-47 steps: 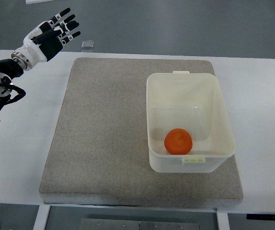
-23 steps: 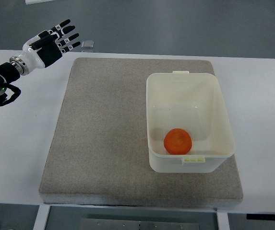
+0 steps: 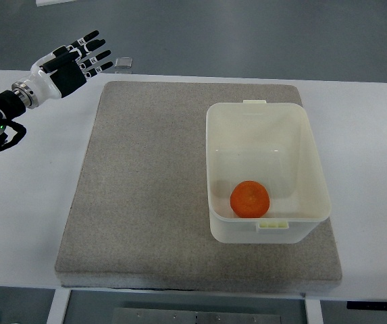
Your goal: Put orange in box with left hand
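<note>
The orange [image 3: 250, 199] is round, bright in colour and looks whole. It lies on the floor of the box [image 3: 267, 115], in the corner that is nearest to the camera and on the left side, close to the front wall. The box is a cream plastic tub without lid, with a small tab on its far rim and a clip on its near rim. It stands on the right half of a grey felt mat [image 3: 146, 189], which covers the middle of the white worktop [image 3: 24, 202].

The left hand [image 3: 68, 61] is far from the box, above the far left corner of the worktop. Its black and white fingers [image 3: 92, 46] are spread and straight, pointing to the upper right, and they hold nothing. A small flat grey object [image 3: 123, 63] lies just beyond the worktop's far edge, near the fingertips.
</note>
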Robot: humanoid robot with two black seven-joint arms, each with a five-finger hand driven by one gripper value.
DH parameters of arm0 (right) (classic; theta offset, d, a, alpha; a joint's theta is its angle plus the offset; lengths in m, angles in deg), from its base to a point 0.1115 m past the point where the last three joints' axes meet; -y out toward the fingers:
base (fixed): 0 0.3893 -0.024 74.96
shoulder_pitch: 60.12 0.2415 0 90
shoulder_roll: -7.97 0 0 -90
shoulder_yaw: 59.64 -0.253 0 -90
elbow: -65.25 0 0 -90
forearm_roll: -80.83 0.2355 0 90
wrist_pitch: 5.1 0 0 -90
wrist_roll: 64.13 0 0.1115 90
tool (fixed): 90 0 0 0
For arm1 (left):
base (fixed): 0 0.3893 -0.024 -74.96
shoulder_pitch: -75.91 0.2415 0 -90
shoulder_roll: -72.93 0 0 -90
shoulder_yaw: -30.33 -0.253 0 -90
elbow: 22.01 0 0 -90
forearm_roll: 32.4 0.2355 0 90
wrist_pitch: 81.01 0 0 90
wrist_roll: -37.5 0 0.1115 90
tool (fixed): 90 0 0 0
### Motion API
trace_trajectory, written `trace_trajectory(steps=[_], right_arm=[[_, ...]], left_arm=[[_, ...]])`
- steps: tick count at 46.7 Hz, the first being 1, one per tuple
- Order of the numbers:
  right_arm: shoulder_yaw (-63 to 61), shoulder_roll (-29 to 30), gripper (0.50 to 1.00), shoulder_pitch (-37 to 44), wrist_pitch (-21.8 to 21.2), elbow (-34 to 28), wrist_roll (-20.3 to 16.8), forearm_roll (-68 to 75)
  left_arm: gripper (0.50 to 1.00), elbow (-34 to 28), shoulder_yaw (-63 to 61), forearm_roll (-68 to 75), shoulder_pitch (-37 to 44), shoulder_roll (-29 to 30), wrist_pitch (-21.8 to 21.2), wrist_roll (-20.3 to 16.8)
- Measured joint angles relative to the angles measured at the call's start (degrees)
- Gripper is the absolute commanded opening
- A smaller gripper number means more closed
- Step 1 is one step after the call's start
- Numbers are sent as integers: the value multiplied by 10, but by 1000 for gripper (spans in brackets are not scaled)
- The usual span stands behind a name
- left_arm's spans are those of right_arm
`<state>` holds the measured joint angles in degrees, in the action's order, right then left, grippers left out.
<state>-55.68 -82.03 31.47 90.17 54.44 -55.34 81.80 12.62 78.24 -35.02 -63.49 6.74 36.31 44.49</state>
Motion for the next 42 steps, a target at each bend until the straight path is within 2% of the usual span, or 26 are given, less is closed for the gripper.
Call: trace_trajectory(steps=[42], right_arm=[[-2, 0, 932, 0, -3, -2, 0, 1]], left_arm=[[996, 0, -1, 2, 3, -20, 12, -1]])
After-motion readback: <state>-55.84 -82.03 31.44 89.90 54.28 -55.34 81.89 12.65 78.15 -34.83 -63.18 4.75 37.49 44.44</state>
